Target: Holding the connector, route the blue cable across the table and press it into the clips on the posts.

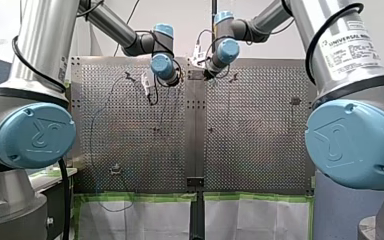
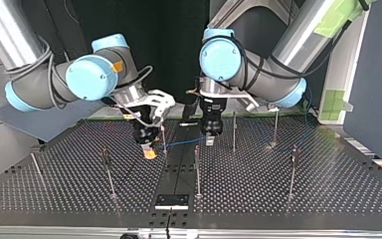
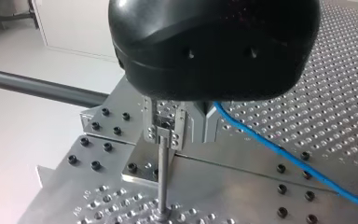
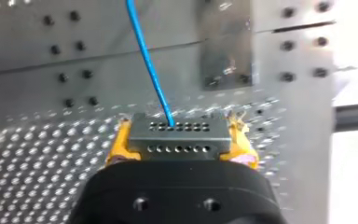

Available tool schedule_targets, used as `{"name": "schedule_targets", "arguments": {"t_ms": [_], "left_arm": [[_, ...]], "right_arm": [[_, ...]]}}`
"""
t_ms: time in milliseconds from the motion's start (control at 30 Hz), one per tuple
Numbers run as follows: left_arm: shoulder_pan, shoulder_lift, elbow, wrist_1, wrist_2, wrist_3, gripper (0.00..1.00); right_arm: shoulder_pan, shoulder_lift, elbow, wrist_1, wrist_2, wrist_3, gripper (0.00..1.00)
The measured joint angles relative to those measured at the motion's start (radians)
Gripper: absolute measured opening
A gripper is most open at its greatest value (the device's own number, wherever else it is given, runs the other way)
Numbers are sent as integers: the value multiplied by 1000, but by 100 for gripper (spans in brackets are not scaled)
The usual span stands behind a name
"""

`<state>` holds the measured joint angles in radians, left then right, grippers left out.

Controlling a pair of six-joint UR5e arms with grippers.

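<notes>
My right gripper [image 4: 182, 142] has its yellow pads [image 4: 121, 142] pressed against the two ends of a grey metal connector block [image 4: 177, 135] that bears two rows of small round holes. A thin blue cable [image 4: 147, 60] leaves the block's upper row and runs ahead of the gripper over the perforated metal table [image 4: 37, 154].

In the top view this gripper hangs low over the table, just left of the centre seam. The cable [image 2: 184, 142] spans the seam above the surface, from the connector to my left gripper [image 2: 210, 134]. Slim upright steel posts [image 2: 197, 172] stand around the two grippers.

In the left wrist view the black, rounded body of the left gripper fills the upper part. One post [image 3: 162, 182] stands directly under it, its top reaching up to the gripper. Whether this gripper is spread or closed cannot be told. The cable [image 3: 284, 151] comes out from beside the gripper and slopes away across the table.

In the front view a white label [image 1: 352, 50] on my right arm's silver tube carries black print. Its top line begins "UNIVERSAL", and the lines below are too small to read. The pale blue joint caps [image 1: 32, 135] carry a raised emblem whose letters are unclear. Green tape [image 1: 140, 197] lines the table's near edge.
</notes>
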<state>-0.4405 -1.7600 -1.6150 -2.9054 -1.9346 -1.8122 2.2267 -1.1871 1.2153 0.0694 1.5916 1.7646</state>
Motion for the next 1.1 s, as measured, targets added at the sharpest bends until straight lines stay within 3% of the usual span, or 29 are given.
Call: {"name": "schedule_targets", "arguments": {"t_ms": [300,600,867,1100], "left_arm": [[13,-2,0,40,32,-6,1],[64,-9,0,54,53,-3,1],[114,-24,6,86,118,-4,1],[118,-78,57,94,173,-7,1]], "right_arm": [[-10,-44,0,1,-37,10,0],[-11,-22,0,1,-48,11,0],[-15,-2,-1,-7,-69,12,0],[-32,9,-5,-12,-75,11,0]]}}
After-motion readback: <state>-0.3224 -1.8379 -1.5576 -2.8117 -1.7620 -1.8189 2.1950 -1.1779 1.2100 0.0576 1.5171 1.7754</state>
